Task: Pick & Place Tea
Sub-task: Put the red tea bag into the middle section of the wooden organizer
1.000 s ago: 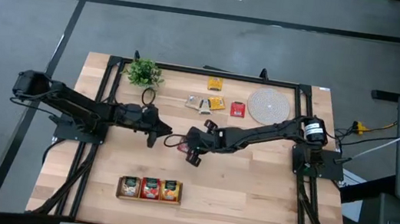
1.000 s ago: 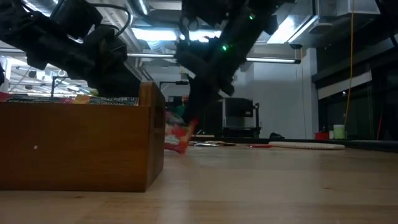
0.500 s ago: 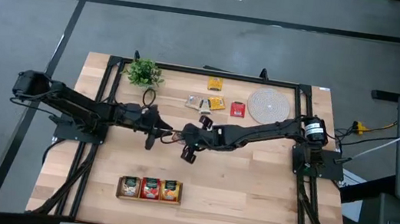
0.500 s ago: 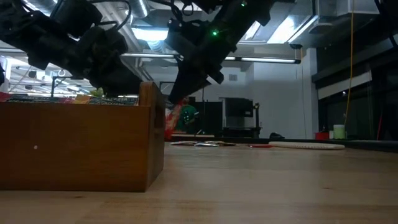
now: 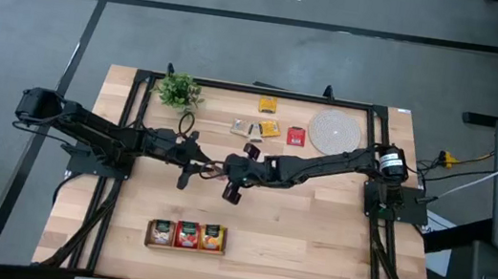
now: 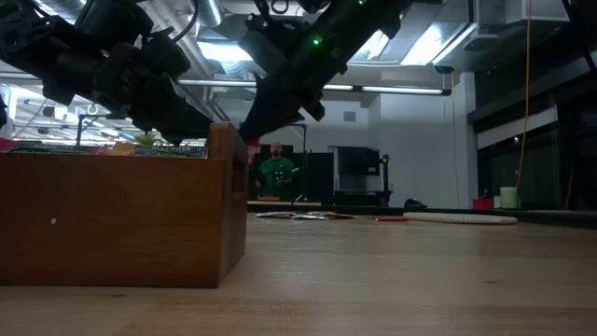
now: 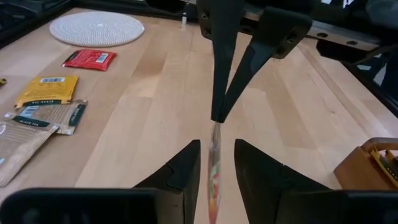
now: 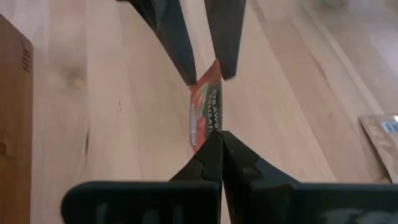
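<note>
My right gripper (image 8: 219, 134) is shut on a red tea sachet (image 8: 207, 106) in mid-air over the table's middle (image 5: 214, 167). My left gripper (image 7: 217, 144) faces it from the table's left (image 5: 199, 166). It is open, with one finger on each side of the sachet (image 7: 214, 171); a gap shows on both sides. More tea lies flat near the far edge: yellow sachets (image 5: 270, 129), a red one (image 5: 296, 136) and pale ones (image 5: 241, 127). The wooden tray (image 5: 186, 235) sits near the front edge with sachets in its three compartments. My right gripper pinches one end of the red sachet (image 8: 210, 129) between its two fingertips. It comes from the table's right, slanting down. The sachet stands on edge, clear of the table, and sticks out past the fingertips between the left gripper's fingers.
A round woven mat (image 5: 334, 131) and a small green plant (image 5: 178, 90) stand near the far edge. In the low view the tray's wooden wall (image 6: 112, 219) fills the near left. A person in green (image 6: 276, 171) stands in the room behind.
My right gripper has risen and moved toward the table's left with the red sachet, lifting it clear of the table and bringing it between the left gripper's fingers. My left gripper has stayed in place and rolled about its own axis.
</note>
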